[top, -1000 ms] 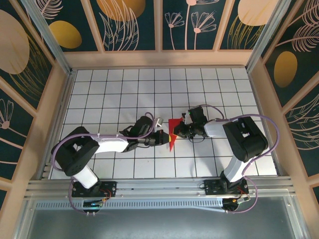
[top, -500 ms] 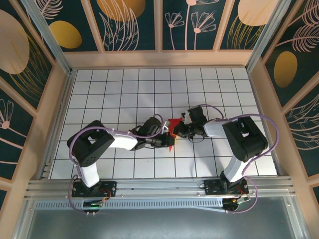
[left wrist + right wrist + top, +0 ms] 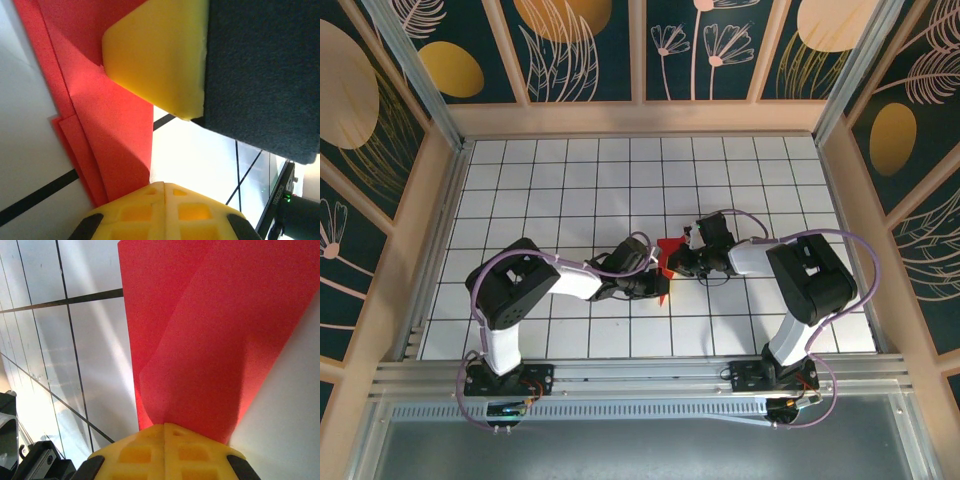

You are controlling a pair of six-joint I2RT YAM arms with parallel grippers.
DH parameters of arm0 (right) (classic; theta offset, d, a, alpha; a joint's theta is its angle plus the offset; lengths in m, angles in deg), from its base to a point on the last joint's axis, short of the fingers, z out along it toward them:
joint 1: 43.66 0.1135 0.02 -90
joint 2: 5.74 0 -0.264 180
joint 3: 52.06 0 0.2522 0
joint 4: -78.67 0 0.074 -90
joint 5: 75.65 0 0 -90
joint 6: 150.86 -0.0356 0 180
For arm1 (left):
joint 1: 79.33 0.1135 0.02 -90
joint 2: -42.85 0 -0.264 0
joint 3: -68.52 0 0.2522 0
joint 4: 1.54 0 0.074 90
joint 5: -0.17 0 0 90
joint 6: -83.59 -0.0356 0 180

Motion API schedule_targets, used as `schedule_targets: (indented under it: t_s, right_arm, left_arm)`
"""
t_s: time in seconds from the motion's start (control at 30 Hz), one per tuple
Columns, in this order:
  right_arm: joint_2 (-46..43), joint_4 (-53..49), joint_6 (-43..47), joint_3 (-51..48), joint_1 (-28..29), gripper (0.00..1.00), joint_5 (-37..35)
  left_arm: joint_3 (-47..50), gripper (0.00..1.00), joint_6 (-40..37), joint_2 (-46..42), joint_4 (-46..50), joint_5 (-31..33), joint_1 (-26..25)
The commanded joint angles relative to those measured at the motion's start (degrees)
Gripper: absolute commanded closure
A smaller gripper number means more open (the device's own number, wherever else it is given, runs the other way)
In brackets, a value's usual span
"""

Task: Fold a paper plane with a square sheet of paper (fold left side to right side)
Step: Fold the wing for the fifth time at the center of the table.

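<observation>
With both sets of jaws clenched near the table (image 3: 550, 180) centre, right gripper (image 3: 678, 262) pinches the folded square sheet of paper (image 3: 669, 248); left gripper (image 3: 655, 283) touches its near end, holding nothing.

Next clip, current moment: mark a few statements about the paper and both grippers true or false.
1. The red paper lies between the left gripper and the right gripper. True.
2. The left gripper is wide open. False: it is shut, with its fingertips at the paper's edge.
3. The paper is a flat, unfolded square. False: the left wrist view shows overlapping folded layers.
4. The table is white with a dark grid. True.
5. The right gripper hangs clear of the paper. False: it is shut, and the paper runs into its fingertips.
</observation>
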Motion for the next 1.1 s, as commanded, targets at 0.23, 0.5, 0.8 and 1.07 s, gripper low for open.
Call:
schedule_targets:
  t_s: [0.23,0.5,0.8,1.07]
  right_arm:
    - [-6.5,-2.5,-0.3,1.9,-1.7,1.00,-2.0]
    - [-1.4,-0.5,0.5,4.5,-3.3,1.00,-0.2]
    - [2.6,-1.6,2.2,5.4,-4.5,1.00,-1.8]
    - [5.7,-3.6,2.7,4.4,-5.3,1.00,-3.2]
  left_arm:
    - [0.8,1.00,-1.5,2.5,5.1,2.7,-0.9]
    - [1.1,1.00,-1.4,2.0,4.9,3.1,-1.0]
    - [1.3,1.00,-1.3,1.0,4.6,2.8,-1.1]
    - [0.1,1.00,0.7,-3.2,1.9,-0.2,-1.0]
